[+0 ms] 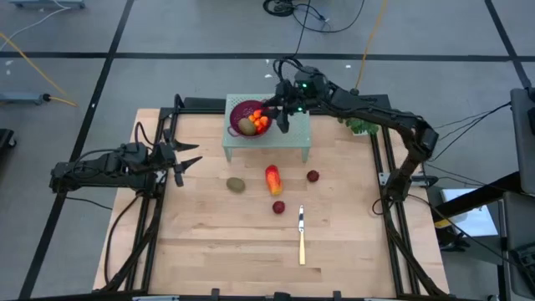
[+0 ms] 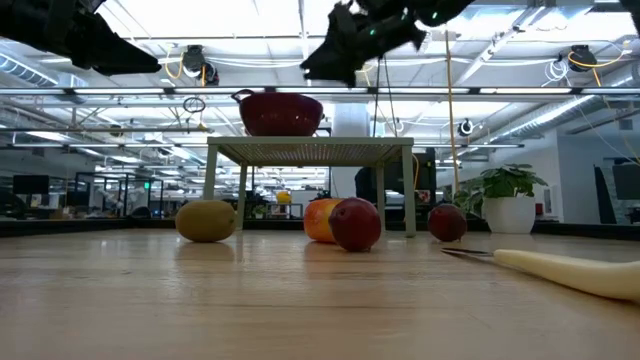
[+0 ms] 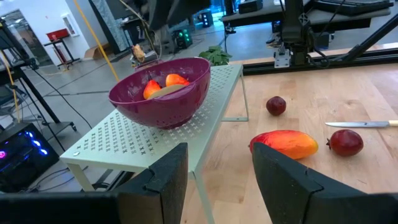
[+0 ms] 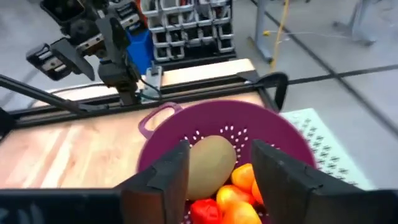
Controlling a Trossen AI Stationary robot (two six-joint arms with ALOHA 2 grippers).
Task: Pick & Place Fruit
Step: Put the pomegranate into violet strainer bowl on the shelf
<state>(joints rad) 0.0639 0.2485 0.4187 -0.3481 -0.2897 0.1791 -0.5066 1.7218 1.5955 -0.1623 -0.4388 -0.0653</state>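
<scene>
- Fingers [image 4: 283, 177] of the right gripper [image 1: 280, 113] stand apart, empty, over the colander [image 1: 247, 112], above a brown-green fruit [image 4: 208, 163].
- Left gripper [image 1: 185, 159] fingers [image 3: 163, 180] gape empty over the left part of the counter [image 1: 209, 242].

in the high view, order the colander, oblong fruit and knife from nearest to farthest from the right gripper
1. Colander: on the rack, right under the right gripper.
2. Oblong fruit: on the table, past the rack.
3. Knife: farthest, toward the table's near edge.
</scene>
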